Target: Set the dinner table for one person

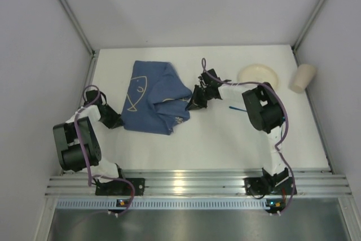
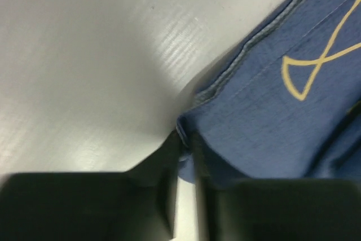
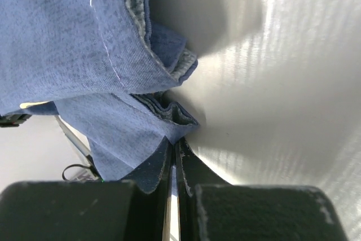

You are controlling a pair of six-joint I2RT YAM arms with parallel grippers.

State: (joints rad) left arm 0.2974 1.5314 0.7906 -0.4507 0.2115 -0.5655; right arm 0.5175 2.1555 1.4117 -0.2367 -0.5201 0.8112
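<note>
The white worktop (image 1: pixel 214 145) filled the space between the grey walls, with its ribbed aluminium rail (image 1: pixel 197 183) along the near edge where both arms were bolted. A dark blue cloth mat (image 1: pixel 149 97) with a pale fish drawing (image 1: pixel 134 91) lay rumpled and partly folded over itself on the left half of the worktop, closer to the far edge than to the near one.

The left claw (image 1: pixel 117 121) sat low at the mat's near left corner. In the left wrist view we saw its fingers (image 2: pixel 84 207) drawn in to a narrow slit, with the hemmed corner of the cloth caught between the tips.

The right claw (image 1: pixel 194 104) reached across to the mat's right side. From the right wrist camera its fingers (image 3: pixel 248 213) were pressed together, pinching a bunched fold of the blue cloth against the worktop.

Near the far right corner a cream plate (image 1: pixel 258 74) rested flat, and just beside it, towards the right edge, a beige cup (image 1: pixel 302 78) lay on its side. A thin blue stick (image 1: pixel 236 107) lay near the right arm; we could not tell what it was.
</note>
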